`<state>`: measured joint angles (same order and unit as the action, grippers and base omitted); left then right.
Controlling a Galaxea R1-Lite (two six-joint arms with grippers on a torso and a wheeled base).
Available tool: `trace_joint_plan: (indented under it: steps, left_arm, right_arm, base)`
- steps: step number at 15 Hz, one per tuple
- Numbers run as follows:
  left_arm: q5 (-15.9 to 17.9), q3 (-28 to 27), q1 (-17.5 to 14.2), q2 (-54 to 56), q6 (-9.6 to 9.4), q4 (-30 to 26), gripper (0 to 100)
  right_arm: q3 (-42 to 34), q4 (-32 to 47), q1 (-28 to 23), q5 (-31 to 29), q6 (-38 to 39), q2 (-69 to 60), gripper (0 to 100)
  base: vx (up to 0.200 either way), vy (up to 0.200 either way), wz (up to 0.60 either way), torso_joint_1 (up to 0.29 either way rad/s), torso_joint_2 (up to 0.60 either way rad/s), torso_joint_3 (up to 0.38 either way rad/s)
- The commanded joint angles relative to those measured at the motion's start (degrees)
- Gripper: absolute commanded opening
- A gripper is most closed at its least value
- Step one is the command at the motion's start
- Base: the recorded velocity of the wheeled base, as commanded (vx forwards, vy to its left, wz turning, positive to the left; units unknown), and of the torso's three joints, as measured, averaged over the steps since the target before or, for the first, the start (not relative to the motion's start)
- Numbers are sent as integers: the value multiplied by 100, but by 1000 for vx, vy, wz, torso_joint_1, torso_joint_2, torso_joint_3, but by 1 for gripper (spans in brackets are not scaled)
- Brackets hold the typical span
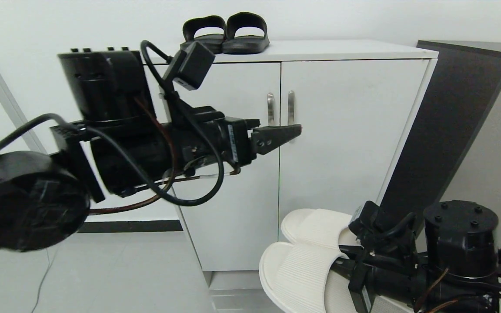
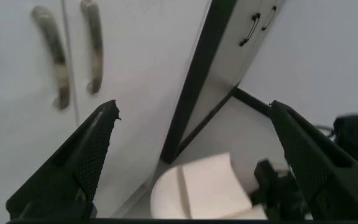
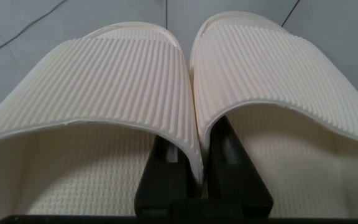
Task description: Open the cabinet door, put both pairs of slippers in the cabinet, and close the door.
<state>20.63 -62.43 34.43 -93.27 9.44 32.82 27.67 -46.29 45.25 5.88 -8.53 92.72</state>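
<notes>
**Head view.**
- Item 1: white cabinet (image 1: 346, 143). I see both doors shut, with two upright metal handles (image 1: 270, 108) side by side at the centre seam.
- Item 2: black slippers (image 1: 226, 34), one pair, standing side by side on the cabinet's top near its back edge.
- Item 3: left gripper (image 1: 293, 129), held out level in front of the doors, its tip at the height of the handles' lower ends. From this side-on angle I cannot judge the jaw gap.
- Item 4: white slippers (image 1: 302, 261), one pair, held low in front of the cabinet's right door, toes pointing left.
- Item 5: right gripper (image 1: 355, 261), at the heel side of the white pair.
- Item 6: dark grey cabinet (image 1: 450, 130), standing just beside the white one on its right.
- Item 7: pale tiled floor (image 1: 124, 278).

**Left wrist view.**
- The left gripper (image 2: 194, 109) has its jaws spread wide, with nothing between them.
- Both handles (image 2: 92, 46) lie just beyond one fingertip (image 2: 101, 130) and do not touch it.
- One white slipper (image 2: 194, 190) shows below, with the right gripper (image 2: 278, 186) against it.

**Right wrist view.**
- The right gripper (image 3: 197, 168) has its jaws narrow. They pinch together the neighbouring edges of the two ribbed straps, so the white slippers (image 3: 117, 81) hang as one pair.
- The floor (image 3: 17, 25) shows beyond the toes.
</notes>
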Motion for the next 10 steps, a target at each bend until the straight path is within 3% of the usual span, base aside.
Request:
trace_joint_plan:
  steps: [1,5,6,7,10]
  left_arm:
    - [143,-648,55,-754,252,-30,100]
    - [1005,-1228,-191,-1097,603,-206,100]
    - [1224,-1377,-270,-1141,788,-206,100]
    - [1277,-1588,-314,-1273,964,-206,100]
    - [1189,-2168,-349,-1756,1096,-206,100]
  right_arm:
    - [-34,-3,1,1,-8,9,0]
    - [-87,-3,1,1,-17,18,0]
    - [-87,-3,1,1,-17,27,0]
    - [-95,6,1,1,-17,27,0]
    - [-95,-3,1,1,-26,27,0]
  base:
    - [0,0,0,0,0,0]
    - [0,0,0,0,0,0]
    - [0,0,0,0,0,0]
    - [0,0,0,0,0,0]
    - [0,0,0,0,0,0]
